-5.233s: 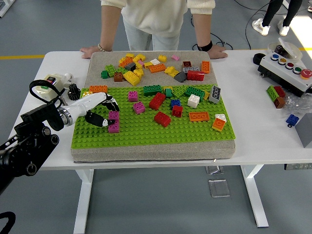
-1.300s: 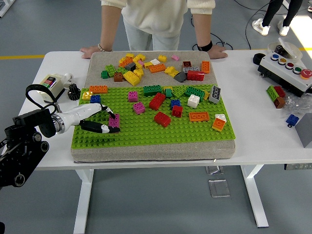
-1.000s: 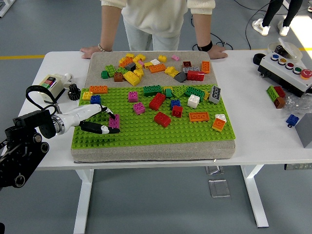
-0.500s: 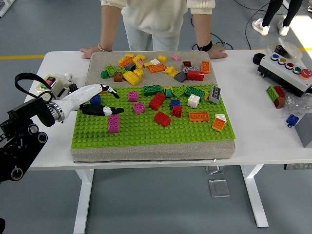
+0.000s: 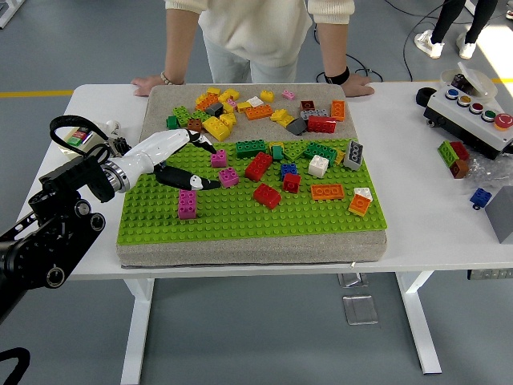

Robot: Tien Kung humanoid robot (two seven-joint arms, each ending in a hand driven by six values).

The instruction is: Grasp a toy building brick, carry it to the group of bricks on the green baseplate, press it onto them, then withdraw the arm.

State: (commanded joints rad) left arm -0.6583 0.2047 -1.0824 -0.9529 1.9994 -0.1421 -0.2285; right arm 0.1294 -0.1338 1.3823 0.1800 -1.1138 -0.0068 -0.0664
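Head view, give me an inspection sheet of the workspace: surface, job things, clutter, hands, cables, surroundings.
Surface: white table, grey pad on it carrying the green baseplate.
Job's things: pink brick stack upright on the baseplate, free of the hand; loose bricks scattered beyond.
Clutter: button box and stray bricks at the right.
Grippers: left hand over the baseplate, fingers open, holding nothing; right not in view.
Cables: black loop by the left arm.
Surroundings: person's hands resting on the far edge.

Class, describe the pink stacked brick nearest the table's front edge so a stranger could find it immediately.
Start at the green baseplate and go to its front-left area. The pink stack stands alone there, below the robot's left hand. Unlike the other pink bricks farther back, it is longer.
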